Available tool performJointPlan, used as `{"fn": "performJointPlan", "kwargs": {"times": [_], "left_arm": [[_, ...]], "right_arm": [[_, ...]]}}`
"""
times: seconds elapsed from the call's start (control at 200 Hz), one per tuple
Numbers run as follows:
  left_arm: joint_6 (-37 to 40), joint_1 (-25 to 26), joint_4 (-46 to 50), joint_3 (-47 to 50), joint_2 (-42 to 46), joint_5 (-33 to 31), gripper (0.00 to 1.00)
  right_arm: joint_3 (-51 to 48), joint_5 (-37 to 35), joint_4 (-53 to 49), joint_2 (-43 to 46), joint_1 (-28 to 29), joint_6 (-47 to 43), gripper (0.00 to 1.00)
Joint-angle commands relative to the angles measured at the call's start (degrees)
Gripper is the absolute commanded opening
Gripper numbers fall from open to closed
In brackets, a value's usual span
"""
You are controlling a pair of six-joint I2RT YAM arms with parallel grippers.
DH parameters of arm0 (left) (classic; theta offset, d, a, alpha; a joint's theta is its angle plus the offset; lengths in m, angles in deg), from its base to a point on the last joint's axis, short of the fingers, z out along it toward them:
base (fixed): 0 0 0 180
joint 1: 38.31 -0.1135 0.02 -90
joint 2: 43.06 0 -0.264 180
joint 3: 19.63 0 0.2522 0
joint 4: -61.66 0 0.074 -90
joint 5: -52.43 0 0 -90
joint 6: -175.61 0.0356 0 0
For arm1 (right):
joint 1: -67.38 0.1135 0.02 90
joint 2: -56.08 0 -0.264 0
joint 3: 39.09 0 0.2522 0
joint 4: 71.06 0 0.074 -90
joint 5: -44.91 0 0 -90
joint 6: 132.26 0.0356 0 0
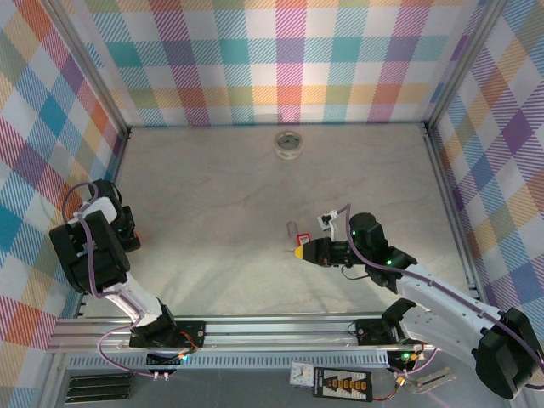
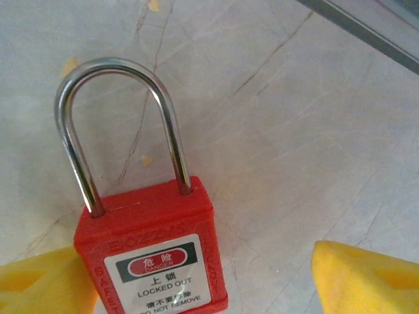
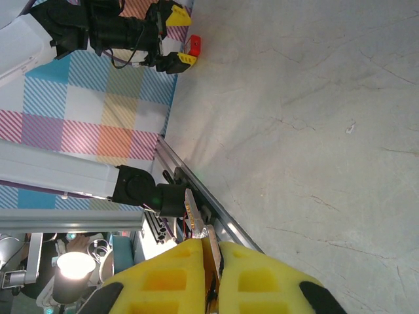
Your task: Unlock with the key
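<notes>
A red padlock [image 2: 154, 252] with a steel shackle and a "LOCKED OUT" label lies on the table between the yellow fingers of my left gripper [image 2: 193, 275]. That gripper is open: the left finger [image 2: 39, 284] touches the lock body and the right finger [image 2: 366, 281] stands apart. The right wrist view has the same padlock [image 3: 195, 44] at the left gripper's tips, far off. My right gripper [image 3: 213, 245] is shut on the key [image 3: 195, 219], whose thin silvery blade sticks out past the pads. From above, the right gripper [image 1: 302, 251] is mid-table and the left gripper [image 1: 129, 231] by the left wall.
Another small red padlock [image 1: 298, 239] with a wire shackle lies just beyond the right gripper's tips. A metal ring [image 1: 289, 143] sits near the back wall. Plaid walls close three sides; a rail [image 1: 272, 327] runs along the front.
</notes>
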Motion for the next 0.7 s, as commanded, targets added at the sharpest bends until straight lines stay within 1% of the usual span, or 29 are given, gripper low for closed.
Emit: {"fn": "performJointPlan", "kwargs": {"times": [0.0, 0.11, 0.225, 0.405, 0.47, 0.535, 0.59, 0.695], "left_arm": [[1.2, -1.2, 1.5, -0.5, -1.7, -0.5, 0.77], [2.4, -1.7, 1.6, -0.4, -3.0, 0.7, 0.68], [3.2, -1.8, 1.5, 0.0, -3.2, 1.0, 0.63], [4.8, -1.9, -0.1, 0.4, -2.3, 3.1, 0.47], [5.7, -1.9, -0.3, 0.4, -1.5, 3.6, 0.44], [6.9, -1.9, -0.6, 0.5, -0.8, 4.0, 0.35], [7.6, -1.9, -0.7, 0.8, -0.2, 4.8, 0.29], [7.8, -1.7, -2.3, 2.7, 1.2, 6.6, 0.26]], "right_arm": [[1.5, 1.1, -0.3, -0.1, 0.2, -1.9, 0.0], [1.5, 0.9, -0.6, -0.2, 0.1, -2.1, 0.0], [1.8, 0.7, -1.4, -0.3, 0.2, -2.4, 0.0], [2.3, 0.5, -2.1, -0.4, 0.1, -2.8, 0.0], [2.3, 0.6, -2.2, -0.3, 0.1, -2.8, 0.0], [2.3, 0.5, -2.3, -0.3, 0.1, -2.8, 0.0], [2.3, 0.4, -2.2, -0.2, 0.2, -2.6, 0.0], [2.0, 0.2, -1.9, 0.0, 0.1, -2.4, 0.0]]}}
